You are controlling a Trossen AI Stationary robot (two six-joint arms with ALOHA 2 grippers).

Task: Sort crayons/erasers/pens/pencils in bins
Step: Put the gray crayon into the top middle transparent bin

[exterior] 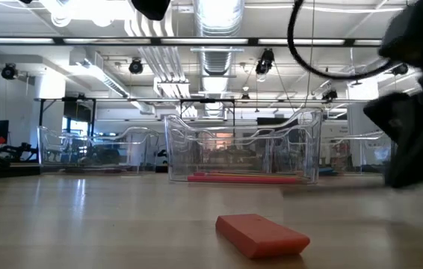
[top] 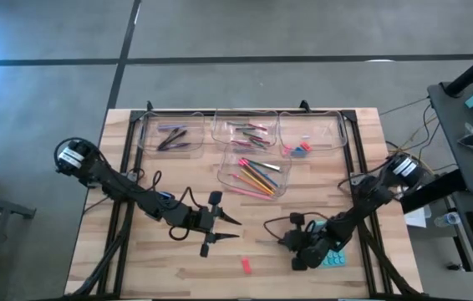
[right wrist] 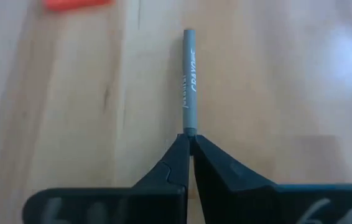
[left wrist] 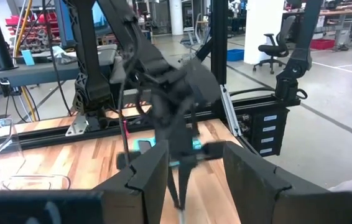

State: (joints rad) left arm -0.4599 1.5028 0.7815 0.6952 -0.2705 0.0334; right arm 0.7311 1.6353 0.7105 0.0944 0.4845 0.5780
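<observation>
Four clear plastic bins sit in the upper centre of the high view on a wooden table [top: 136,251]. Three stand in a row along the far edge. The left bin [top: 149,138] holds dark pens [top: 172,138], the middle bin [top: 220,130] holds short crayons [top: 249,132], and the right bin [top: 337,134] holds small red and blue erasers [top: 299,150]. The fourth bin [top: 228,171] sits just in front of the row, in the centre of the frame, with long thin pencils [top: 257,176] in orange, yellow, green and pink lying inside.

The right gripper [right wrist: 190,138] is low over the table at the lower right of the high view, beside a teal calculator [top: 334,258]. Its fingers are pressed together, pinching the end of a grey-green crayon [right wrist: 189,81]. The crayon points straight out from the fingertips above the wood; whether it touches the table cannot be told.

The left gripper [top: 220,227] is at the lower centre-left of the high view, its fingers spread apart with nothing between them.

A lone red eraser [top: 246,266] lies on the table at the lower centre of the high view, between the two grippers. It shows in the foreground of the low view, with the pencil bin behind it.
</observation>
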